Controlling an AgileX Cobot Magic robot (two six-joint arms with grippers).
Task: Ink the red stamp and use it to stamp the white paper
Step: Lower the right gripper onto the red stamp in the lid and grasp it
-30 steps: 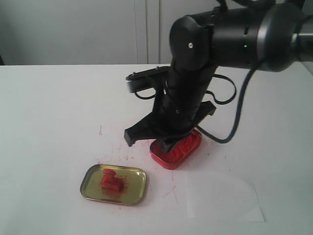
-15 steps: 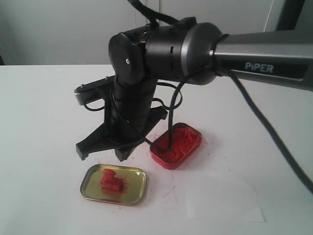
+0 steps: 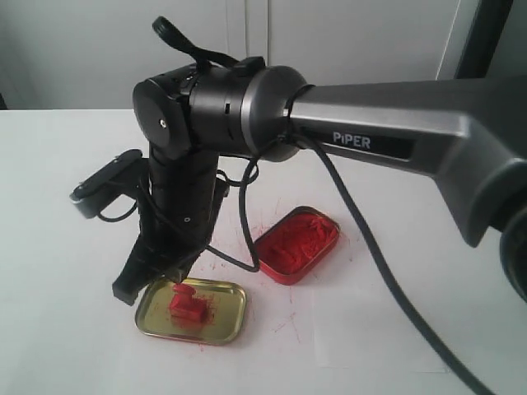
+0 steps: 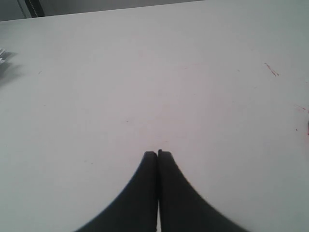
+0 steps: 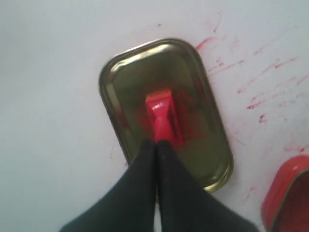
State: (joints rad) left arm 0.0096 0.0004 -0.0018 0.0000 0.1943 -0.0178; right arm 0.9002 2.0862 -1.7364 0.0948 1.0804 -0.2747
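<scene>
The red stamp (image 3: 187, 304) stands upright in the shallow gold tin lid (image 3: 233, 290), at the table's front left. My right gripper (image 3: 123, 292) has reached across and hangs just above the lid's left end. In the right wrist view this gripper (image 5: 157, 141) is shut and empty, its tips right at the near end of the stamp (image 5: 161, 116); whether they touch I cannot tell. The white paper (image 3: 354, 329) lies flat at the front right. My left gripper (image 4: 157, 152) is shut over bare tabletop, holding nothing.
An open red tin of ink paste (image 3: 296, 245) sits right of the lid, also seen as the red tin (image 5: 287, 193) in the right wrist view. Red smears mark the table between them. The right arm's black cable (image 3: 387, 280) hangs over the paper's area.
My right arm has swung left from above the red ink tin to above the gold lid, and has come lower. The stamp, lid, tin and paper have not moved.
</scene>
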